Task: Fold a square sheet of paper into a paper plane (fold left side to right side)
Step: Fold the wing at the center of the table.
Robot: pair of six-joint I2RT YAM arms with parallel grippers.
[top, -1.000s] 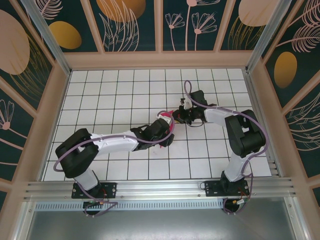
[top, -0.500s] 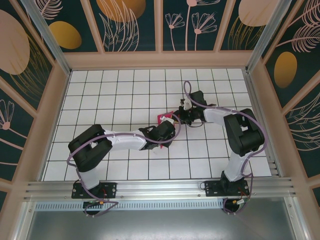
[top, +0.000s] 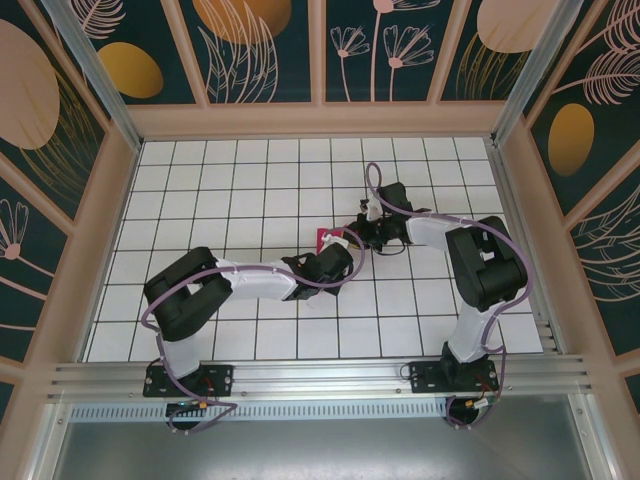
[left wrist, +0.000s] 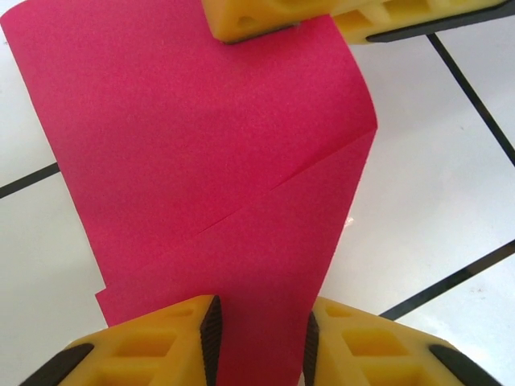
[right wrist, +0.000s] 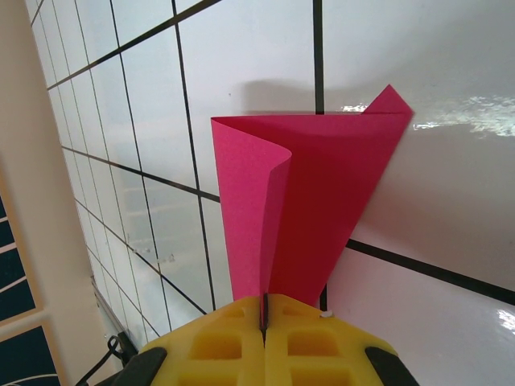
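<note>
White tiled table [top: 200, 190] inside a floral-panelled enclosure. The left arm [top: 250, 280] has drawn its elbow in towards the right gripper [right wrist: 264, 310] over the last second. The square sheet of paper [left wrist: 209, 161] lies just left of that gripper, partly folded, one flap standing. The right gripper is still clamped on its edge. The left gripper [left wrist: 259, 330], close beside, has narrowed astride the sheet; grip unconfirmed. Judgement: the fold is being pinched, not yet creased.

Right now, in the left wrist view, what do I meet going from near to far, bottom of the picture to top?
Left claw, fingers apart on either side of the paper's near end → pink paper, with a diagonal crease → right claw, shut on the paper's far edge.
</note>
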